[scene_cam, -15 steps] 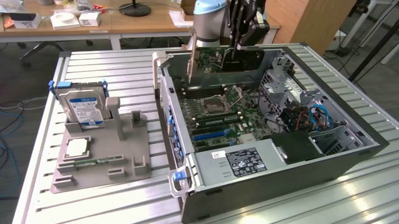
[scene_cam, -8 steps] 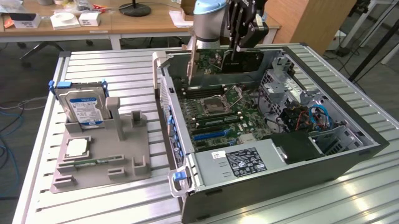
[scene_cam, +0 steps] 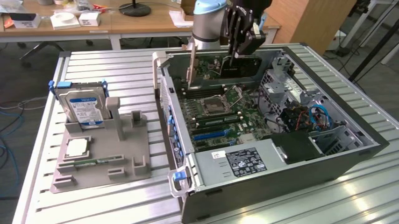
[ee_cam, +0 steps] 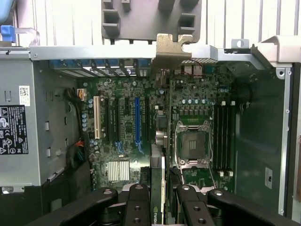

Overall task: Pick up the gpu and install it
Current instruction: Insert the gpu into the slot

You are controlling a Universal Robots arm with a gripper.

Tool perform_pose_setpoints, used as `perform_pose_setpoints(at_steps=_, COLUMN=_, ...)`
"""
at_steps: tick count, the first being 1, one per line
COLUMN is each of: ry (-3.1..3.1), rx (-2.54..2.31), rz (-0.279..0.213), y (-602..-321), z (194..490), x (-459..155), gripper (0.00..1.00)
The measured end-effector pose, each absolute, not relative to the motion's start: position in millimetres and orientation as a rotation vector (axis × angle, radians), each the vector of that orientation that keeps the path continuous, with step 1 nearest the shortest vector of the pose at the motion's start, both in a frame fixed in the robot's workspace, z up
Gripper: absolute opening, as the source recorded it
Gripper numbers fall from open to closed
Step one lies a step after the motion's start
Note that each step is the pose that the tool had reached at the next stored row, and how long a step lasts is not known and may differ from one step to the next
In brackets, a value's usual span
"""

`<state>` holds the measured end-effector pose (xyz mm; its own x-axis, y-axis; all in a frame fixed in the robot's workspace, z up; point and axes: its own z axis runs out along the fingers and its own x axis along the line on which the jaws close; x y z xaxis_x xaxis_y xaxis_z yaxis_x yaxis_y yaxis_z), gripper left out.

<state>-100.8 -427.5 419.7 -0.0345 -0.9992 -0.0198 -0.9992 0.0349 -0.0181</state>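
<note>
Tool: tool (scene_cam: 234, 53) closed on the top edge of the gpu (scene_cam: 242, 69), just above the open computer case (scene_cam: 281, 186).
Gpu: hangs upright on edge over the case's motherboard (scene_cam: 221, 109), silver bracket toward the case's rear wall, lower edge near the expansion slots (ee_cam: 137, 120).
Done: pickup looks complete; the grey parts holder (scene_cam: 100, 158) beside the case carries a hard drive (scene_cam: 84, 105), not the card.
Left: card seems not yet seated in a slot inside the case.

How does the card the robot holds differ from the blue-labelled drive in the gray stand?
The gpu is thin and black-faced; the hard drive is boxy with a blue-and-white label. The gripper holds the gpu over the open case; the hard drive rests in the gray stand. Both are rectangular computer parts.
</note>
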Motion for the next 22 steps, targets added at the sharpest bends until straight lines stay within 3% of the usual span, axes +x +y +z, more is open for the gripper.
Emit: perform_pose_setpoints(at_steps=22, ry=2.242, rx=-2.165, rz=-0.002, y=-427.6, z=393.3, x=-100.8, gripper=0.26)
